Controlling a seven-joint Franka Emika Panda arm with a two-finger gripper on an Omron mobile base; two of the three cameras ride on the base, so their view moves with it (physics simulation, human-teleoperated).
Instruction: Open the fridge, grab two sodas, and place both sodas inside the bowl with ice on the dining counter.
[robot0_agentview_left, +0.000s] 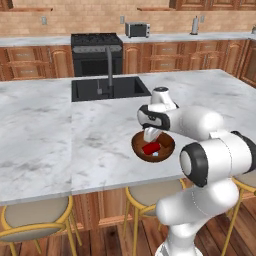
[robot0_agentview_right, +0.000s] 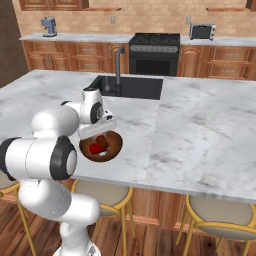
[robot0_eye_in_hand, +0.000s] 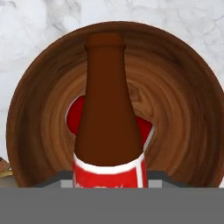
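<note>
The gripper (robot0_agentview_left: 150, 136) pinches the brown bottle (robot0_eye_in_hand: 108, 109) above the bowl (robot0_eye_in_hand: 39, 109). The red soda (robot0_eye_in_hand: 75, 114) lies inside at 9 o'clock, so the second placement is in hand. Next, I judge: lower, release.

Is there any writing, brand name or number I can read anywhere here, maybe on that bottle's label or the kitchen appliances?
None can be read.
Bottle, red label with white trim: cut off at the bottom of the hand view, no letters legible.
Red soda in the bowl: too small to show any text.
Toaster and oven range: no markings can be made out.
</note>
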